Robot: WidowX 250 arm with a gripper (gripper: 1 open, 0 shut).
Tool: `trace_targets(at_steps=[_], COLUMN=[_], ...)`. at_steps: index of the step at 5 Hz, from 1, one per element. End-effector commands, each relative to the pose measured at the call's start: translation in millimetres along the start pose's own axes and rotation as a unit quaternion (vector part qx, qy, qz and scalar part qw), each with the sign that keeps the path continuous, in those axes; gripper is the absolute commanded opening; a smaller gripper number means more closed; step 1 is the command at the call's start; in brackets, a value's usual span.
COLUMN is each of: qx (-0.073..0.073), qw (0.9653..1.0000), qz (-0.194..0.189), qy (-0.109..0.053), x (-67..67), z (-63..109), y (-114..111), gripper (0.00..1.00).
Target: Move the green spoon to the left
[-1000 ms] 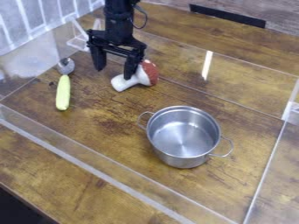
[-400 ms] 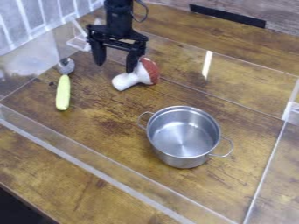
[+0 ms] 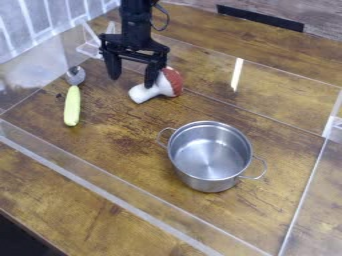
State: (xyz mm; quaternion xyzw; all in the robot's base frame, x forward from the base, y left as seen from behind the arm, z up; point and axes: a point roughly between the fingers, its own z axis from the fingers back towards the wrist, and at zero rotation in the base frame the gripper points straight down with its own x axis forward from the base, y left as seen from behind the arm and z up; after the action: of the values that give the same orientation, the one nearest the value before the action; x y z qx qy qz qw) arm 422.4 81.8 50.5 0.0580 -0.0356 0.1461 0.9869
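The green spoon (image 3: 72,100) lies flat on the wooden table at the left, its yellow-green handle toward me and its small grey bowl (image 3: 78,74) at the far end. My black gripper (image 3: 134,68) hangs pointing down at the back, to the right of the spoon's bowl and apart from it. Its fingers (image 3: 114,66) stand spread and open, with nothing between them.
A red-capped white mushroom toy (image 3: 155,86) lies just right of the gripper. A steel pot (image 3: 210,154) with two handles stands in the middle right. Clear acrylic walls (image 3: 238,74) border the wooden table (image 3: 120,140).
The gripper has rolled a little about its vertical axis, staying in the same spot and open. The spoon, mushroom and pot have not moved.
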Motion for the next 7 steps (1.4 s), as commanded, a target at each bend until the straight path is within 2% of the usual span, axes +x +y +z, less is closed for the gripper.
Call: trace_targets(at_steps=[1,2,5,7], qx=[-0.002,-0.003,-0.006,-0.007], qw=[0.9991,0.9991,0.9998,0.9999], qz=[0.032,0.035,0.018,-0.009], qy=[-0.027,-0.023,-0.01,0.0], x=[15.0,16.4,17.2,10.8], z=[11.6,5.6,18.7,3.0], y=[3.3,3.8,1.4,11.5], gripper=[1.0,1.0,1.0,1.0])
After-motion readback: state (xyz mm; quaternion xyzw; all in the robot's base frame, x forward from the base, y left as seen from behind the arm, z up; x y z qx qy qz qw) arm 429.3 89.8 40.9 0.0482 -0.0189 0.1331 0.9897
